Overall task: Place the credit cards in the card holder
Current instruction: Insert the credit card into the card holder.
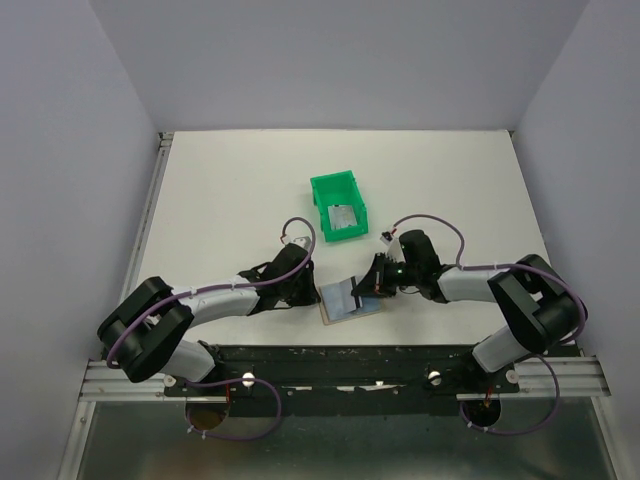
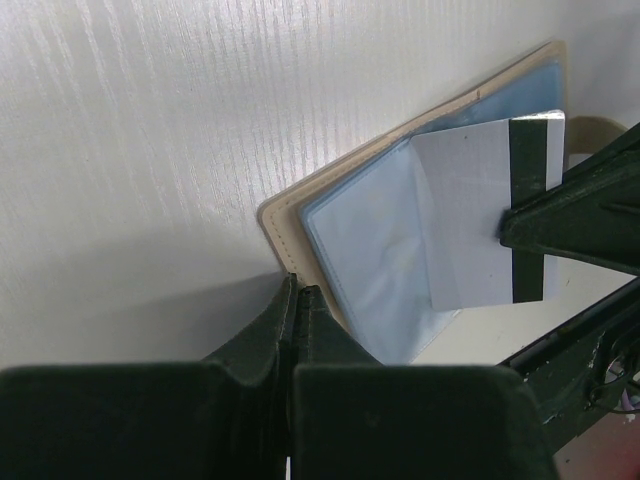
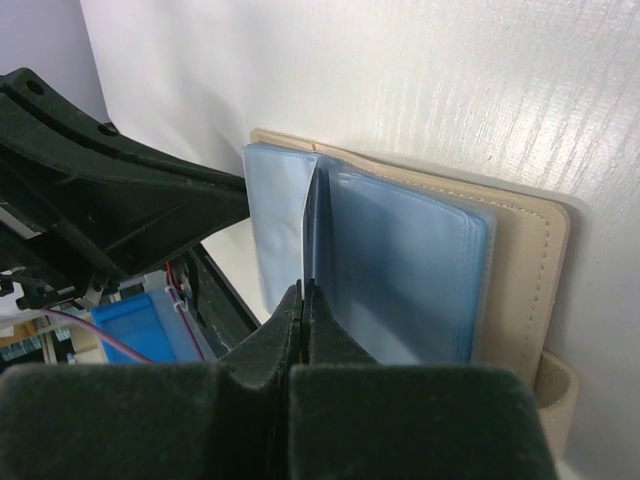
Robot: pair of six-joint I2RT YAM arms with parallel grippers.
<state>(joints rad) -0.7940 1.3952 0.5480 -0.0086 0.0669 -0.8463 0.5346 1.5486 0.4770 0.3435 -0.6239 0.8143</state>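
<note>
The tan card holder point(image 1: 338, 314) lies open near the table's front edge, its pale blue sleeves point(image 2: 365, 240) facing up. My right gripper point(image 1: 364, 291) is shut on a silver-grey credit card point(image 2: 465, 215) with a dark stripe. It holds the card on edge among the blue sleeves point(image 3: 400, 270); in the right wrist view the card shows edge-on point(image 3: 307, 235) above my fingertips point(image 3: 307, 288). My left gripper point(image 1: 312, 292) is shut, its tips point(image 2: 297, 290) touching the holder's tan edge point(image 2: 283, 225). A second credit card point(image 1: 345, 221) lies in the green bin.
The green plastic bin point(image 1: 322, 190) stands just behind the holder, mid-table. The two arms nearly meet over the holder; the left gripper's body point(image 3: 120, 200) fills the left of the right wrist view. The table's front rail runs just in front of the holder.
</note>
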